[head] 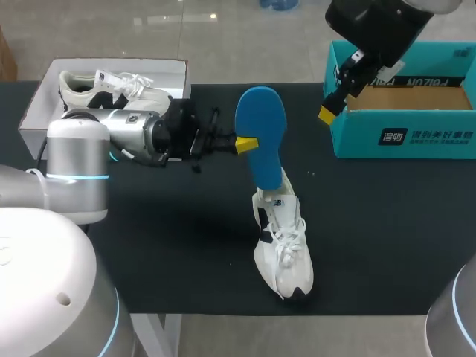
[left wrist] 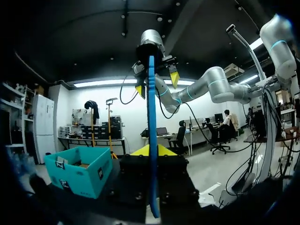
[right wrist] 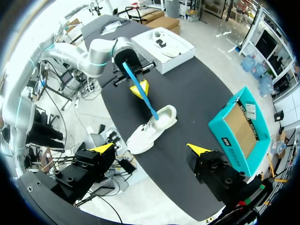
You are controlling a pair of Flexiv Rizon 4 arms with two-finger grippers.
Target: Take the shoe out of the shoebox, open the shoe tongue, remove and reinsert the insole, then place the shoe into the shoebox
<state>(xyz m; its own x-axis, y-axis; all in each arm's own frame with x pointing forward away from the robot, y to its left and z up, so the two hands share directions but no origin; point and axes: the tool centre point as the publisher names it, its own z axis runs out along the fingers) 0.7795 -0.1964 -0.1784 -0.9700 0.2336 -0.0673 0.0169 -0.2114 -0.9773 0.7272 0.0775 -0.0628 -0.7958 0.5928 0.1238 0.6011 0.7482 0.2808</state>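
Pinches the blue insole (head: 260,123) in the left gripper (head: 239,143), yellow tips pressed to its two faces, reaching in from nine o'clock; stands it nearly upright, rounded end high, lower end dipped into the collar of the white shoe (head: 284,245). Leaves that shoe lying unheld on the black table (head: 149,223), toe toward six o'clock, well apart from the teal shoebox (head: 401,141) at two o'clock. Hangs the right gripper (right wrist: 150,150) high near the box's nine-o'clock wall, fingers spread wide, nothing between them (so no brace on the shoe at all). Cannot tell from this alone whether coming out or going in. Risks, either way, moving the shoe instead of the insole: if pulled up with the lower end snagged inside, likely lifts or tips the light shoe; if pushed down, likely skids it toward six o'clock rather than seating anything. Risks a buckle as well: thin and probably soft, gripped around mid-length, so apt to fold below the tips should the lower end catch on the tongue or the loose laces. Could also twist in the pinch and end up skewed or bunched at the collar. Calls, as a judgement, for the right gripper to steady the heel first, and for feeding at a shallow angle toward the toe, not straight down. Poses little threat to the white box (head: 33,119) at ten o'clock and the second shoe (head: 111,88) inside it.
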